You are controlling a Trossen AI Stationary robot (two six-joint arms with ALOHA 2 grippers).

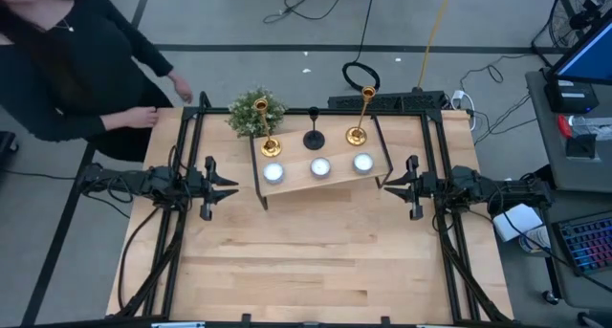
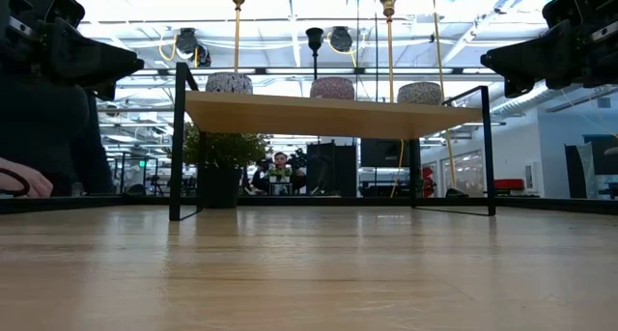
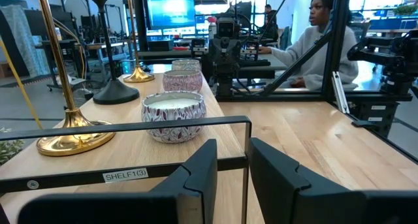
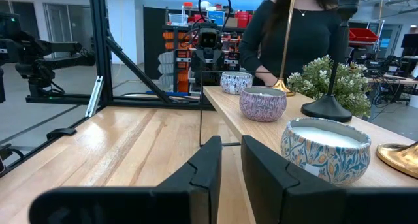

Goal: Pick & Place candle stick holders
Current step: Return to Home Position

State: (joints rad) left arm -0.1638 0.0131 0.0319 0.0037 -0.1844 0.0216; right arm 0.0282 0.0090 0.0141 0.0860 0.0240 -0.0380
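Note:
Three candle stick holders stand on their round bases on a small raised wooden shelf (image 1: 337, 179) at the table's far middle: a gold one (image 1: 270, 146) on the left, a matte black one (image 1: 313, 140) in the middle and a gold one (image 1: 357, 135) on the right. My left gripper (image 1: 228, 185) is open and empty, level with the shelf's left end; its wrist view shows the near gold base (image 3: 73, 136) and the black base (image 3: 115, 92). My right gripper (image 1: 386, 183) is open and empty at the shelf's right end.
Three candle tins (image 1: 319, 167) stand in a row along the shelf's near edge, in front of the holders. A bushy green plant (image 1: 256, 111) stands behind the shelf's left end. A person in black (image 1: 76, 70) leans at the table's far left corner. Bare tabletop (image 1: 306, 261) lies toward the near edge.

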